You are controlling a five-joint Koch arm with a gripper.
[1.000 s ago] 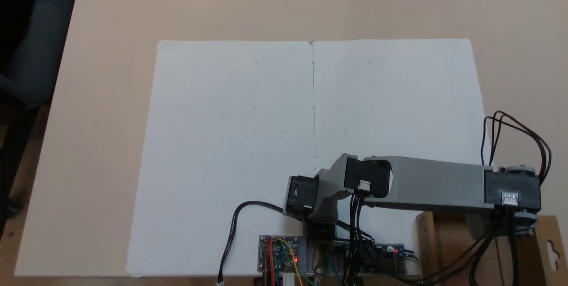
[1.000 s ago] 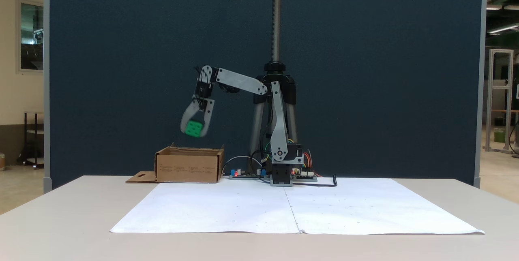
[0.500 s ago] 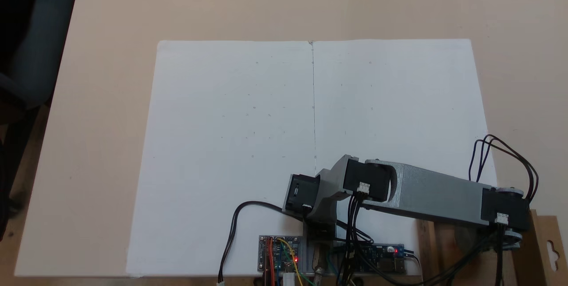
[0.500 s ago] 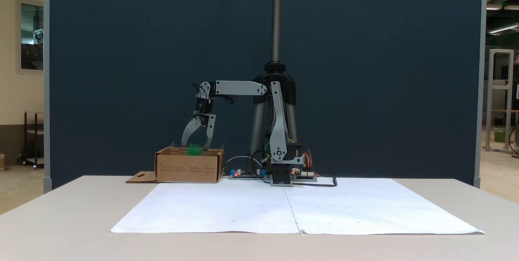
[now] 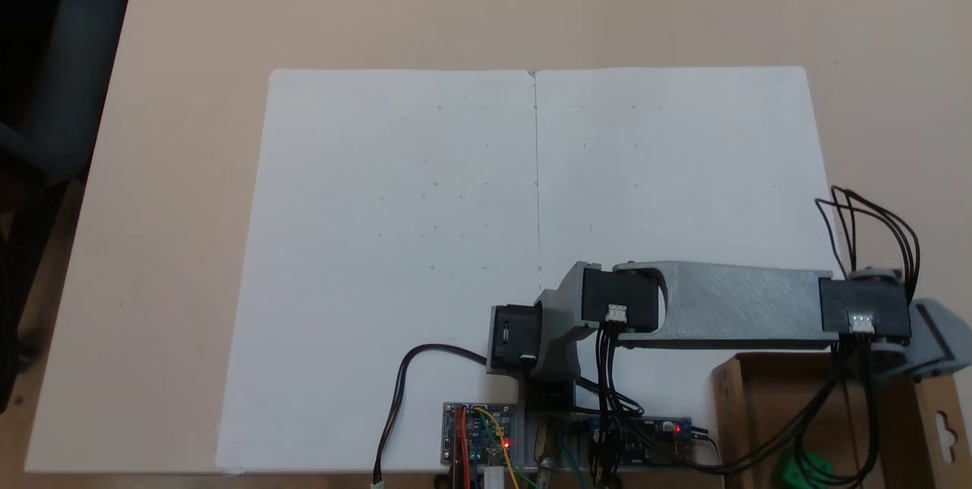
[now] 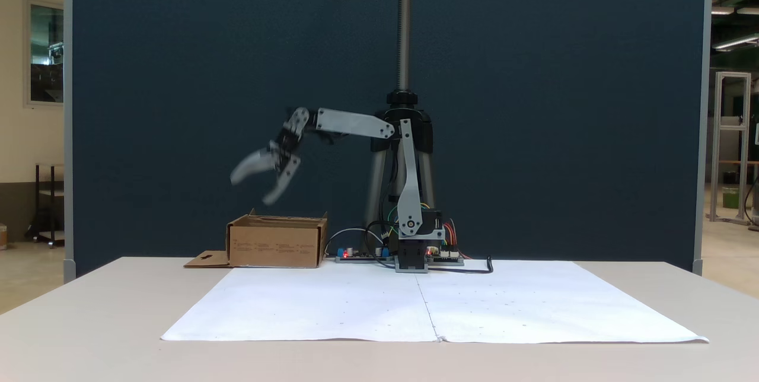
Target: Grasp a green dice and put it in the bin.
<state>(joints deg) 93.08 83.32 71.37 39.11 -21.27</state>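
1. Your table [image 6: 89,322] is a pale beige top. Two white paper sheets [image 5: 402,246] lie edge to edge across its middle, with a thin seam between them and faint pencil marks on both.
2. In the fixed view from the front, a dark blue partition [image 6: 563,103] closes off the space behind the table. At the edges you can see a cream wall with a window at the left and a lit workshop area at the right.
3. A tripod [image 6: 403,115] stands behind the arm's base, its pole rising out of the top of the picture with a black cable looping off it.
4. The circuit boards [image 5: 478,436] sit at the arm's foot with small red lights on and coloured wires running into them.
5. The bin [image 6: 277,242] stands on the table just left of the boards in the front view, its flap [image 6: 207,260] lying flat on the tabletop beside it.
6. The gripper [image 6: 252,188] hangs in the air above the bin, tilted out past its left wall. Its jaws are partly open and hold nothing (the picture is blurred there).
7. From above, the green dice [image 5: 806,471] lies inside the bin [image 5: 767,405] near the bottom edge, partly behind black cables. It looks to be resting on the floor of the box, though you cannot be sure.
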